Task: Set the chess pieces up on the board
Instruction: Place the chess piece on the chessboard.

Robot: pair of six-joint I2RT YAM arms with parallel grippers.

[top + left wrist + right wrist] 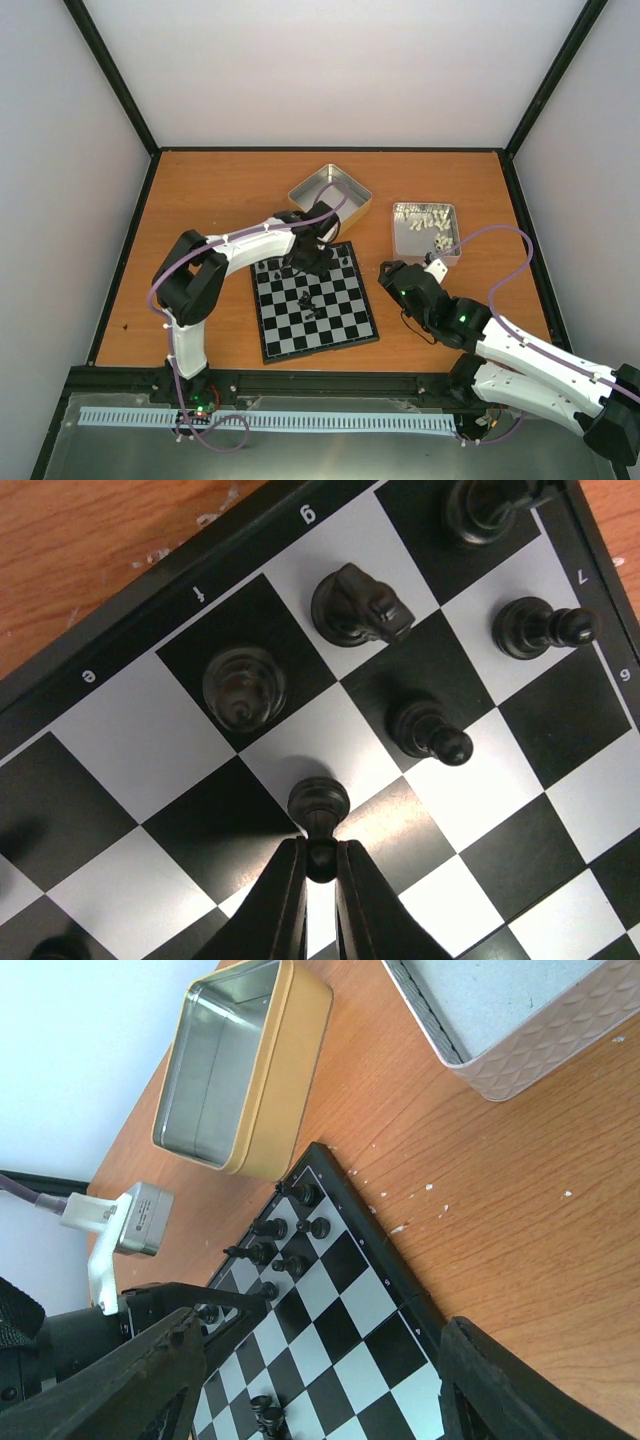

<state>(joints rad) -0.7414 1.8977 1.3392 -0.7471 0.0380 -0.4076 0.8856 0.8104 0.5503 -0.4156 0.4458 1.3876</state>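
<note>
Left gripper (320,858) is clamping a black pawn (318,802) on the board (345,318); right gripper (325,1385) is hanging released; silver tin (410,238) is holding pale pieces (440,240).

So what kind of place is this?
Probably a robotics test cell: two white robot arms mounted at an orange-brown wooden table, plain white enclosure walls, and a small black-and-grey chessboard as a prop.
</note>
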